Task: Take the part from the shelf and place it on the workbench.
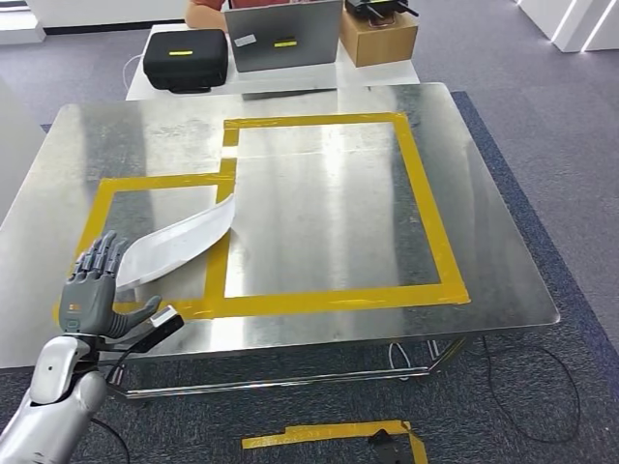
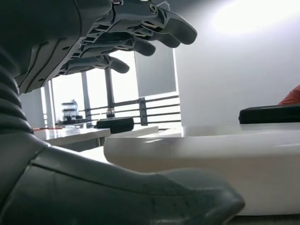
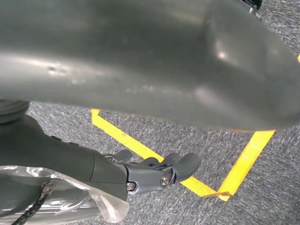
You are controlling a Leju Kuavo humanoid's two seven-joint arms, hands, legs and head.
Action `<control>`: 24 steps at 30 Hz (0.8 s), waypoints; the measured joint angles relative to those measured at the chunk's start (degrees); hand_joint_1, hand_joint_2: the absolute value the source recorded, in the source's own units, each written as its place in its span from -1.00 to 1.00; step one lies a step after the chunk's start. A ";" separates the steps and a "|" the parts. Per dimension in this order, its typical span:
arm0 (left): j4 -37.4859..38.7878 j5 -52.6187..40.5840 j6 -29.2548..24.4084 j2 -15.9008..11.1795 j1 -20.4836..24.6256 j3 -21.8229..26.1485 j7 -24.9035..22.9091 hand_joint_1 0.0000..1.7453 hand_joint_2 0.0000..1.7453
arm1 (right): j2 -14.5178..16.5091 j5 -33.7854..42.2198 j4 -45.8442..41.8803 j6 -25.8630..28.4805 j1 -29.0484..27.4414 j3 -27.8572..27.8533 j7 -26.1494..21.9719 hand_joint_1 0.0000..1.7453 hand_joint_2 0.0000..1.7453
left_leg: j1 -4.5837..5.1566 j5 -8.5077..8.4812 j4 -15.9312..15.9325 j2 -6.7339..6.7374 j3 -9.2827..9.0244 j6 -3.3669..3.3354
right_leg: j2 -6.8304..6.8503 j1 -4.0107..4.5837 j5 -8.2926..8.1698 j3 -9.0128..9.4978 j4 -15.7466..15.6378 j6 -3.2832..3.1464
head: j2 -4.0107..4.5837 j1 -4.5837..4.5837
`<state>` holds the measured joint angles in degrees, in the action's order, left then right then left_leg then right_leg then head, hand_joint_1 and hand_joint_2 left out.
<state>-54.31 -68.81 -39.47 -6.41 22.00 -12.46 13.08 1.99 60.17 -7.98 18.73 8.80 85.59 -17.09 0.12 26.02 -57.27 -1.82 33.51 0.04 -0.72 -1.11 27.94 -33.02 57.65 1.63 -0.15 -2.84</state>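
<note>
The long, curved, pale grey sheet-metal part already lies on the shiny steel table, stretched from about eight o'clock up toward the centre. Its far tip crosses the yellow tape that divides the smaller marked rectangle at nine o'clock from the larger one in the middle. Most of its length sits inside the smaller rectangle.

The left hand is at the table's seven o'clock edge, right at the near end of the part. Its fingers are spread apart and raised, the thumb pointing out along the table edge. In the left wrist view the dark fingers arch above the pale slab of the part and the thick thumb lies below it, with open space between; nothing is clamped. I judge the hand to be wide and holding nothing, though whether the thumb touches the part's underside I cannot tell.

The right hand hangs over grey carpet with yellow floor tape; its fingers look loosely curled, but whether it is spread or closed I cannot tell. No part shows in it.

So the placing step looks done, and the release is the step in hand. The next move calls for drawing the left hand straight off toward six o'clock, fingers kept wide, without dragging or nudging the part off its spot.
</note>
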 joint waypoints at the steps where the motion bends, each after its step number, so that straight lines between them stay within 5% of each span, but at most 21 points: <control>1: -0.01 0.00 -0.01 -0.05 0.00 -0.16 -0.03 -1.00 -1.00 | 0.00 0.01 0.00 0.00 0.00 0.00 -0.01 -1.00 -1.00 | 0.00 0.00 0.00 0.00 0.00 0.00 | 0.00 0.00 0.00 0.00 0.00 0.00 | 0.00 -0.01; 14: -0.23 0.54 -0.31 -0.62 -0.04 -1.03 -0.32 -1.00 -1.00 | 0.00 0.36 0.00 -0.02 -0.01 0.04 -0.03 -1.00 -1.00 | 0.00 0.00 -0.01 0.00 0.01 0.00 | 0.00 -0.01 0.00 0.01 -0.01 0.00 | 0.00 -0.01; 19: -0.88 0.70 -0.29 -0.97 0.00 -1.31 -0.31 -1.00 -1.00 | 0.27 0.57 -0.02 -0.01 -0.01 0.07 -0.04 -1.00 -1.00 | -0.02 -0.62 0.95 0.11 -0.60 -1.53 | 0.09 -0.21 -0.21 0.22 -0.47 0.89 | 0.00 0.01; 21: -1.13 0.75 -0.29 -0.95 0.16 -1.47 -0.32 -1.00 -1.00 | 0.31 0.61 -0.02 0.00 0.04 0.07 -0.04 -1.00 -1.00 | -0.49 -1.59 2.58 0.34 -1.32 -1.94 | 0.17 -0.03 1.97 -1.11 2.43 1.03 | 0.00 -0.11; 24: -1.16 0.74 -0.27 -0.90 0.01 -1.83 -0.43 -1.00 -1.00 | 0.31 0.68 -0.02 0.00 -0.03 0.07 -0.03 -1.00 -1.00 | -0.71 -1.93 2.57 0.59 -1.01 -1.97 | 0.27 -0.32 6.57 -5.68 12.38 1.53 | 0.00 -0.19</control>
<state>-55.47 -68.06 -39.74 -7.32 22.01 -14.29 12.65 2.29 60.86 -8.00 18.73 8.76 85.66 -17.12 -0.58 24.10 -54.70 -1.23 32.50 -1.93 -0.45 -1.44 34.51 -38.70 70.03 3.16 -0.15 -3.03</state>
